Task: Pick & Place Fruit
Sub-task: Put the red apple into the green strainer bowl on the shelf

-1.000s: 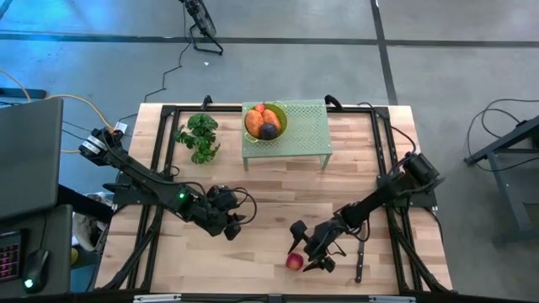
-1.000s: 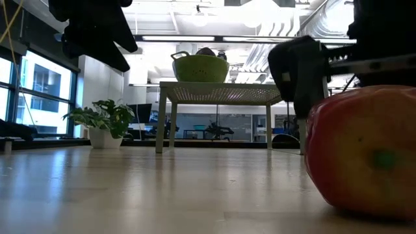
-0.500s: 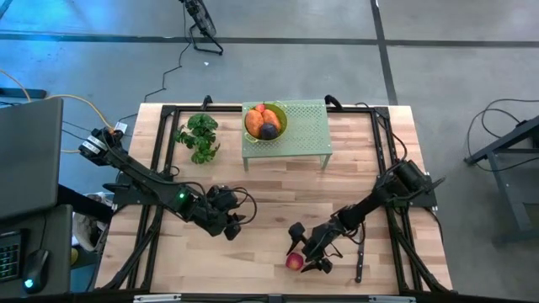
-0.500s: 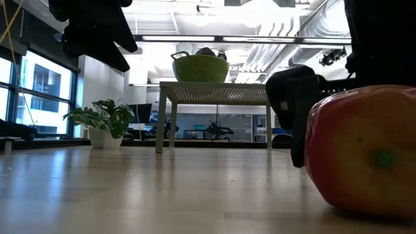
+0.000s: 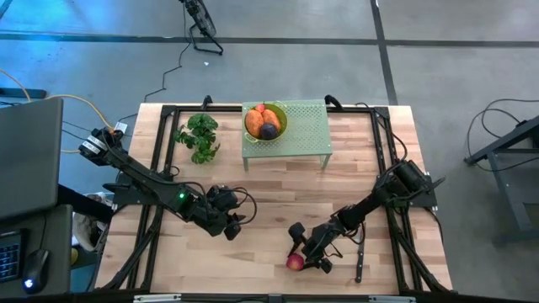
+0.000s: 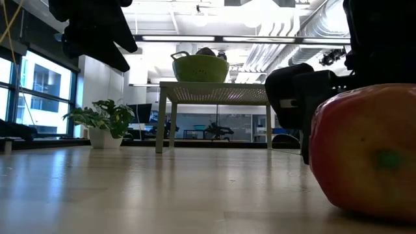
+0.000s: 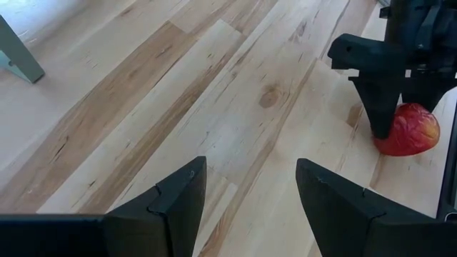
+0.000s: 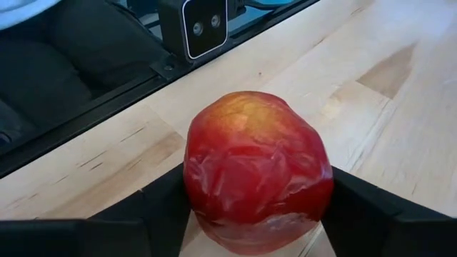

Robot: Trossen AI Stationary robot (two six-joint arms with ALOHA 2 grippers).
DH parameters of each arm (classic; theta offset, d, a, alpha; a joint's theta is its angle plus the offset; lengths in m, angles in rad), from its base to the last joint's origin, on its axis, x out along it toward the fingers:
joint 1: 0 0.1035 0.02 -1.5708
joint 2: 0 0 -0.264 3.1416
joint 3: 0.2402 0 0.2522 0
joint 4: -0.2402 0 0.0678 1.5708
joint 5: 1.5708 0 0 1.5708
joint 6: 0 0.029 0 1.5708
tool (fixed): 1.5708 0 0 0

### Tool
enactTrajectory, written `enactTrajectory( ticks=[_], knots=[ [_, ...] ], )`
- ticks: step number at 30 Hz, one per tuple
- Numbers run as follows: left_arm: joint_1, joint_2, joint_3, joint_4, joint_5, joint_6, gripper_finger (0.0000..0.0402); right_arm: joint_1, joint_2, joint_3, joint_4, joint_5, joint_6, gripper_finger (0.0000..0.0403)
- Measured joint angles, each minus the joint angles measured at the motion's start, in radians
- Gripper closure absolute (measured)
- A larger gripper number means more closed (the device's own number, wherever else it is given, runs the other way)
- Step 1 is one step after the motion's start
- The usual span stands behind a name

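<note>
High view, green bowl [image 5: 277,126], orange fruit [image 5: 255,123], plum [image 5: 269,130]

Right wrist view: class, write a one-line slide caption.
Right gripper closes around the red apple on the wooden table.

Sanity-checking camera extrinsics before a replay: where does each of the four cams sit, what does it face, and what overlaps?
High: overhead, straight down on the wooden table; both arms, left gripper, right gripper around the red apple.
Low: table height, facing the room; apple close, green bowl on the green stand behind.
Left wrist: past its own open fingers, toward the right gripper and apple.
Right wrist: down on the apple between its fingers.
Shared: apple in all four.
</note>
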Motion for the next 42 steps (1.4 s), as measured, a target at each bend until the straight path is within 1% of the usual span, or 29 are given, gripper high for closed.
enactTrajectory(
  ticks=[3, 7, 9, 17, 24, 26, 31, 42],
  knots=[
    [0.000, 0.000, 0.000, 0.000, 0.000, 0.000, 0.0190, 0.000, 0.000, 0.000, 0.000, 0.000, 0.000, 0.0162],
    [0.000, 0.000, 0.000, 0.000, 0.000, 0.000, 0.0190, 0.000, 0.000, 0.000, 0.000, 0.006, 0.003, 0.0159],
    [0.000, 0.000, 0.000, 0.000, 0.000, 0.000, 0.0190, 0.000, 0.000, 0.000, 0.000, 0.025, 0.020, 0.0156],
    [0.000, 0.000, 0.000, -0.001, 0.000, -0.004, 0.0190, -0.012, -0.015, 0.000, 0.000, 0.033, 0.104, 0.0164],
    [0.000, 0.000, 0.000, -0.017, 0.001, -0.003, 0.0190, -0.021, -0.055, 0.000, 0.009, 0.102, 0.156, 0.0162],
    [0.000, 0.000, 0.000, -0.032, 0.001, -0.002, 0.0190, -0.023, -0.081, 0.000, 0.003, 0.148, 0.174, 0.0161],
    [0.000, 0.000, 0.000, -0.062, 0.001, -0.001, 0.0190, -0.031, -0.143, 0.000, 0.001, 0.224, 0.176, 0.0161],
    [0.000, 0.000, 0.000, -0.068, 0.001, -0.009, 0.0190, -0.079, -0.294, 0.000, 0.004, 0.317, 0.177, 0.0160]
  ],
)
